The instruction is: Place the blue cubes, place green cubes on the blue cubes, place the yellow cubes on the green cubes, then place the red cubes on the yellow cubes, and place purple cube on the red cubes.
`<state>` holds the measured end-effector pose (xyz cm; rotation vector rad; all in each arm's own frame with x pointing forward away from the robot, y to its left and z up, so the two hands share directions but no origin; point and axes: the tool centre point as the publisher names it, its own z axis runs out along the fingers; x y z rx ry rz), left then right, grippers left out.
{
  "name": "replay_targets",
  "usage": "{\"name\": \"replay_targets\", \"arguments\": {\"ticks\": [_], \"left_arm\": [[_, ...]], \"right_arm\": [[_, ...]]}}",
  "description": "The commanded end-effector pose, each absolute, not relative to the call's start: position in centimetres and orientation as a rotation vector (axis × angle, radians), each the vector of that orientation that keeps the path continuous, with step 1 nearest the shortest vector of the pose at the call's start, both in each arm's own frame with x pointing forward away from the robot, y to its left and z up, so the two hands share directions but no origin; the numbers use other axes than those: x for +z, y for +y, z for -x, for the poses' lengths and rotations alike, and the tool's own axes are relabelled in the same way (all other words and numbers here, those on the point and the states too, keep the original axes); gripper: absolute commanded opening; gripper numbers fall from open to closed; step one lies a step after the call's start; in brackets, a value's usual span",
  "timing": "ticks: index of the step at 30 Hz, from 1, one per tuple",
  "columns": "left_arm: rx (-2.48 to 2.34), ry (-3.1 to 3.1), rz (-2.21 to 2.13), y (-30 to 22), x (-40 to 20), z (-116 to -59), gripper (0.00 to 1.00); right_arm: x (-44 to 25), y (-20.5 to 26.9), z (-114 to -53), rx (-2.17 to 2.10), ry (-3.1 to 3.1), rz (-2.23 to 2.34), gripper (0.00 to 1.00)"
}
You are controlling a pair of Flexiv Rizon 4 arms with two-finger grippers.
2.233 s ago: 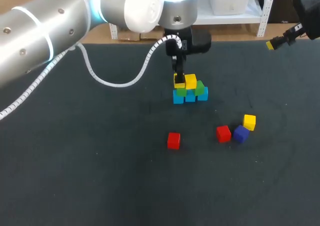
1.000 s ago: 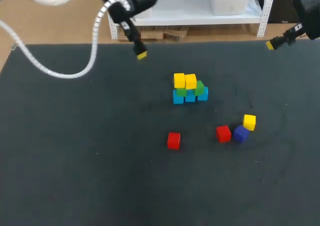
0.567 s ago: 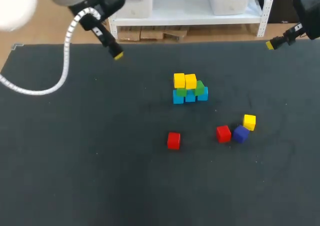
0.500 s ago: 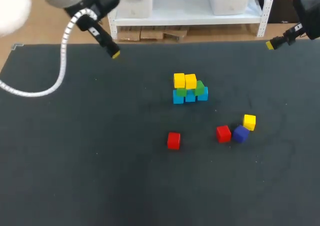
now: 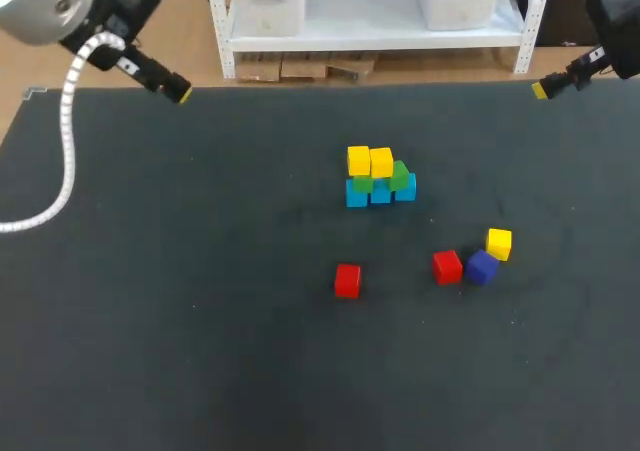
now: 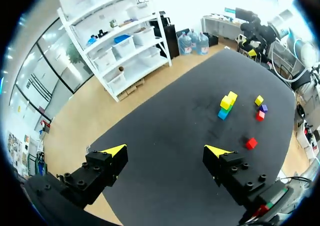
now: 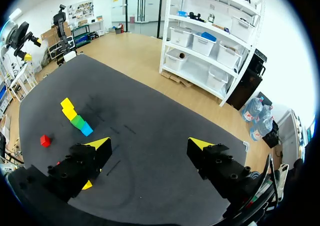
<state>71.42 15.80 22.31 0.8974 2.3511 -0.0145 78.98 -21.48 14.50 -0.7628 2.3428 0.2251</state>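
- The left gripper [image 6: 165, 151] is spread wide. Its two yellow-tipped fingers stand far from each other, and nothing is between them.
- In the head view this gripper hangs above the far left corner of the dark grey table mat [image 5: 200, 321], well apart from all the cubes.
- The right gripper [image 7: 149, 144] is spread wide too and holds nothing. In the head view it is at the far right corner of the mat.
- Near the middle of the mat, a little toward the far side, three small blue cubes [image 5: 380, 195] stand in one row with small gaps between them.
- Two small green cubes [image 5: 400, 177] show on the blue row, one at its left end and one at its right end. I cannot tell if a third one is hidden between them.
- Two small yellow cubes [image 5: 381, 161] sit side by side on the top, over the left and the middle part of the row. The green cube at the right end has the edge of the right yellow one on it.
- One loose yellow cube [image 5: 499, 242] lies on the mat, nearer to the robot and to the right of the stack.
- The small purple cube [image 5: 482, 268] lies just beside this yellow one, on its near left side.
- One small red cube [image 5: 447, 266] lies against the left side of the purple one.
- The second red cube [image 5: 347, 280] lies alone, nearer to the robot than the stack, apart from the other three loose ones.
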Motion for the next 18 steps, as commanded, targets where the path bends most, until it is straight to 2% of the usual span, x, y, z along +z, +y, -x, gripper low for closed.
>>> {"name": "replay_targets", "arguments": {"ticks": [1,18], "left_arm": [[-0.129,2.078,-0.805,16.6,21.9,-70.5,1.00],[-0.166,2.063,-0.780,17.1,20.8,-70.1,1.00]], "right_arm": [[14.5,-21.5,-78.9,0.222,2.344,0.761,1.00],[14.5,-21.5,-78.9,0.222,2.344,0.761,1.00]]}}
